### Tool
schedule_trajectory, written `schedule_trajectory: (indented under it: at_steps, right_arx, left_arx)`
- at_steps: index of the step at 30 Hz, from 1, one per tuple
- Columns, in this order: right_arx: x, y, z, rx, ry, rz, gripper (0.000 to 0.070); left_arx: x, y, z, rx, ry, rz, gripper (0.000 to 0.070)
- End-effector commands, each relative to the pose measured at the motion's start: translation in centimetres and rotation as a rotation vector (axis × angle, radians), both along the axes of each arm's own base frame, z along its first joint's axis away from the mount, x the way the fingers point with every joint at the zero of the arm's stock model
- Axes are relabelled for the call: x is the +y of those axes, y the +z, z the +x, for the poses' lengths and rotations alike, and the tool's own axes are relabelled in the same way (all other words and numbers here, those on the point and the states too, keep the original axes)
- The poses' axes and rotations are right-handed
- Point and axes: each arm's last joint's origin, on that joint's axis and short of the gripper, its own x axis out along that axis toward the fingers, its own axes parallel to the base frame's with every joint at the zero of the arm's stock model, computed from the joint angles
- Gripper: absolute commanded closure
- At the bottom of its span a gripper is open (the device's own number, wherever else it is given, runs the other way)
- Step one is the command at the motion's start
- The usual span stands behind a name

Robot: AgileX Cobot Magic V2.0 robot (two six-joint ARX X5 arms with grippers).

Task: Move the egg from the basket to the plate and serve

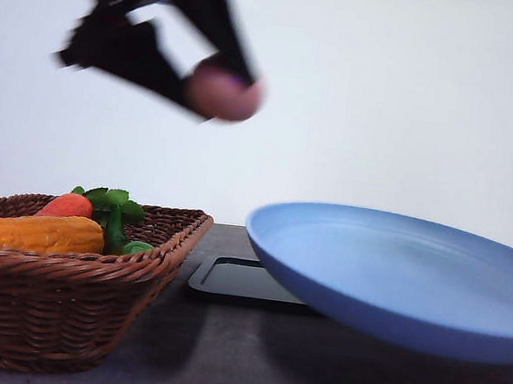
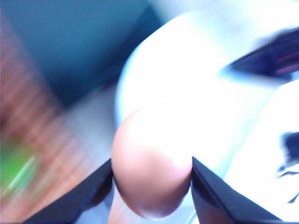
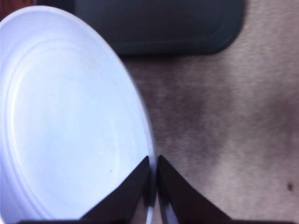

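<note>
High in the front view, my left gripper (image 1: 221, 92) is shut on the pinkish-brown egg (image 1: 223, 94), above the gap between basket and plate. Up close in the left wrist view, the egg (image 2: 152, 172) sits squeezed between both dark fingers (image 2: 219, 196). The brown wicker basket (image 1: 52, 304) stands at the left front. The light blue plate (image 1: 395, 271) hangs tilted above the table at the right. In the right wrist view my right gripper (image 3: 153, 179) is shut on the plate's rim (image 3: 150, 154).
A corn cob (image 1: 32, 233) and a carrot with green leaves (image 1: 72, 205) lie in the basket. A flat black tray (image 1: 243, 280) rests on the dark table behind the plate, also seen as the tray (image 3: 159, 25) in the right wrist view.
</note>
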Motion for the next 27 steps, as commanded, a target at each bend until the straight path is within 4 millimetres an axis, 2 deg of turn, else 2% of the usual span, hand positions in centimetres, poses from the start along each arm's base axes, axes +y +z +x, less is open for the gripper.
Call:
schedule_trajectory:
  at_steps: [1,6,13,21,27]
  right_arx:
    - [0.1,0.4,0.3,-0.013,0.007,0.012,0.07]
    - [0.1,0.4,0.2,-0.006,0.007,0.012,0.07]
    - [0.1,0.3,0.2,-0.005,0.007,0.011,0.07]
    - [0.1,0.3,0.2,0.002,0.007,0.011,0.07]
    - [0.1,0.3,0.1,0.009,0.007,0.01,0.07]
  left_arx:
    - [-1.2,0.7,0.0,-0.069,-0.046,-0.049,0.0533]
    - [-4.2,-0.2,-0.7,-0.192,-0.176,-0.043,0.0533]
    - [-7.5,-4.0,-0.7,-0.27,-0.222,0.139,0.0528]
    - [-8.8,-6.6,-0.6,-0.267,-0.239,0.232,0.0528]
    - [-8.9,-7.3,-0.5,-0.248,-0.242,0.25,0.0527]
